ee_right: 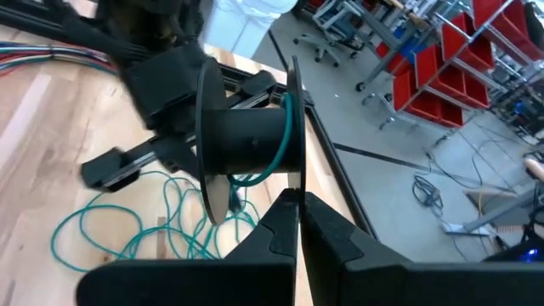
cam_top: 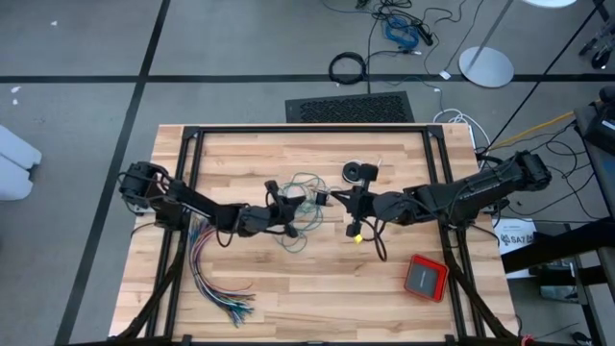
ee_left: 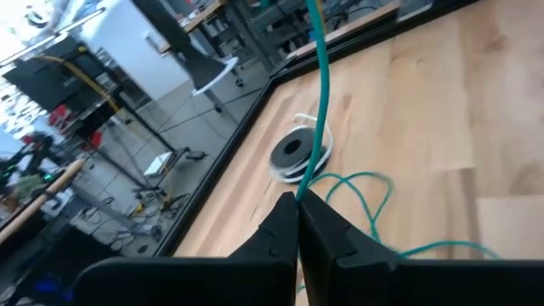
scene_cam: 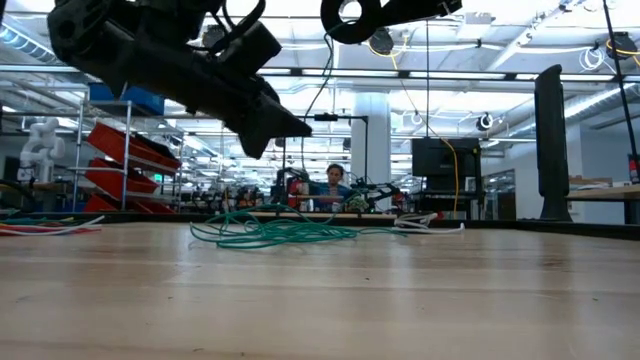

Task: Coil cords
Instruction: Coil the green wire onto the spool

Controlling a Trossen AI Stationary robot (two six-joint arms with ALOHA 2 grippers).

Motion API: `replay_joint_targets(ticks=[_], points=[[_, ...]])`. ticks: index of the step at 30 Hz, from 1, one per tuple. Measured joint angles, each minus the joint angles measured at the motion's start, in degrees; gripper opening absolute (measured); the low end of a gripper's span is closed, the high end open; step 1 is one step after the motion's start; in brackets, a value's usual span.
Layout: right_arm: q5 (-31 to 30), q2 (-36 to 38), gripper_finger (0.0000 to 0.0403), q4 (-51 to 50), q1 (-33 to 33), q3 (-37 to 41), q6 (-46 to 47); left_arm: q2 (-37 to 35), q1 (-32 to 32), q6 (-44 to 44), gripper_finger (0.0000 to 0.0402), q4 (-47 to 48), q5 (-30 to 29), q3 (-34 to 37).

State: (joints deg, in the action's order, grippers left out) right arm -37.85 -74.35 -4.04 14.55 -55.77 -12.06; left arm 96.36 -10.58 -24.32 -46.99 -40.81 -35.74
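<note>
**Ana:** High view first: where were the two arms?

**Ben:** Both reached in toward the middle of the counter. The left gripper sat over a loose tangle of teal-green cord, and the right gripper faced it from just beside, on the other side of that tangle.

**Ana:** And the left fingers?

**Ben:** Pressed together, pinching the teal-green cord. In the left wrist view the cord ran taut away from the fingertips, with slack loops lying on the wood past them. A second black spool lay flat on the counter near the far edge, with a pale cord end showing beside it.

**Ana:** The right fingers?

**Ben:** Closed as well, gripping the rim of a black spool. A few turns of green cord went round its core, and the rest trailed down to the loops on the counter.

**Ana:** What did the low view add?

**Ben:** The green cord lay in a low heap mid-counter, with both arms raised above it and the spool held up in the air. A person sat far off in the room behind.

**Ana:** Anything else on the counter?

**Ben:** A fanned bundle of coloured wires near the left arm, and a red box on the right.
</note>
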Motion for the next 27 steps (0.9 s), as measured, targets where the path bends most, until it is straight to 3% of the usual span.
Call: replay_joint_targets(ticks=[10, 18, 27], points=[[0.6, -2.1, 0.0000, 2.8, -2.8, -0.1, 1.9, 0.4, 0.4, 0.0, 0.0001, 8.3, 4.2, -8.5], [-4.6, -6.6, 0.0000, 2.7, -5.6, -0.1, 2.4, 0.4, -0.8, 1.4, 0.0000, 8.6, 6.4, -9.8], [-7.6, -10.4, 0.0000, 2.7, -7.7, 0.0, 2.9, 0.4, -1.9, 1.4, 0.0000, 8.6, 5.0, -10.9]])
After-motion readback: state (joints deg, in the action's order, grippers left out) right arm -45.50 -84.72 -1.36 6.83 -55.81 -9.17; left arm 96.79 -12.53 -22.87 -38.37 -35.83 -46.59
